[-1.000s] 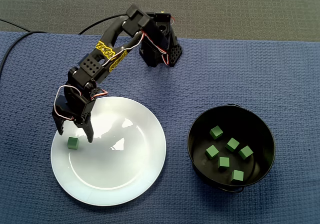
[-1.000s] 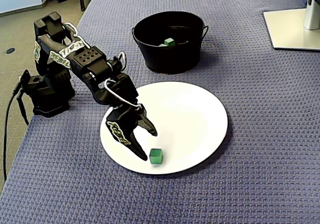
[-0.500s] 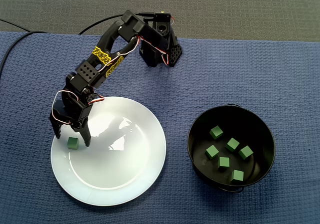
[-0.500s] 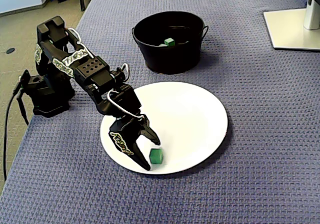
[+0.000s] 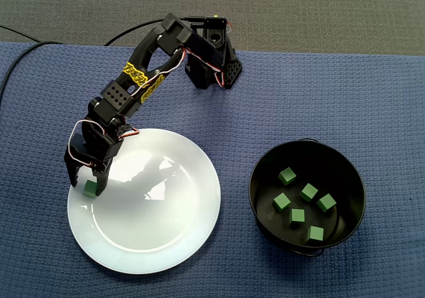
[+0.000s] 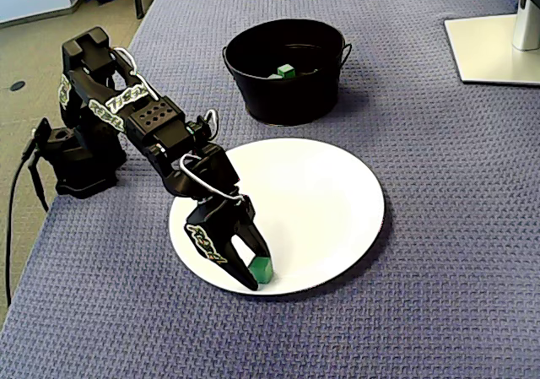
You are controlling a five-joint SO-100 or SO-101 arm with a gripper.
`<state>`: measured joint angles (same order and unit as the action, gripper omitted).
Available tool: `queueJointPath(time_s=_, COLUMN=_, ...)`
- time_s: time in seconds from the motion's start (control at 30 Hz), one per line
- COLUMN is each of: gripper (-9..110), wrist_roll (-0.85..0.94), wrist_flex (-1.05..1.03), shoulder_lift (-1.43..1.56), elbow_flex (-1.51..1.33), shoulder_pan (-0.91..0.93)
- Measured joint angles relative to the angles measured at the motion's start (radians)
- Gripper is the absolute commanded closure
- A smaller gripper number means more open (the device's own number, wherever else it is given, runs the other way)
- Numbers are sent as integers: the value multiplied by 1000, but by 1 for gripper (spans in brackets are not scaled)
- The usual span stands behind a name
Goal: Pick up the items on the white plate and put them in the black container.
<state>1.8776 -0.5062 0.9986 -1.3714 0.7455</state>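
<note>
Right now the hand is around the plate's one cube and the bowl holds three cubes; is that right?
Not quite: the top-down fixed view shows six cubes in the bowl, not three. The hand is around the plate's one cube.

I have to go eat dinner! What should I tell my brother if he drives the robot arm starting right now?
The gripper is closing on the green cube, with a finger on each side of it. The cube sits at the left edge of the white plate in the top-down fixed view and looks not yet lifted.
Done: six other cubes lie in the black container.
Left: lift this cube, carry it over the container and open the gripper to drop it in. Nothing else is on the plate, so that should finish the job.
</note>
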Motion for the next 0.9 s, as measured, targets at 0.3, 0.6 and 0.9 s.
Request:
queueJointPath(time_s=0.3, gripper=101, wrist_roll=-44, wrist_flex=41, shoulder_lift=5, elbow_flex=-52, shoulder_pan=-21)
queueJointPath(time_s=0.6, gripper=101, wrist_roll=-195, wrist_flex=-5, shoulder_lift=80, elbow_flex=-80, shoulder_pan=-21)
queueJointPath(time_s=0.9, gripper=101, wrist_roll=-614, wrist_flex=-446, shoulder_lift=508, elbow_flex=32, shoulder_pan=-37)
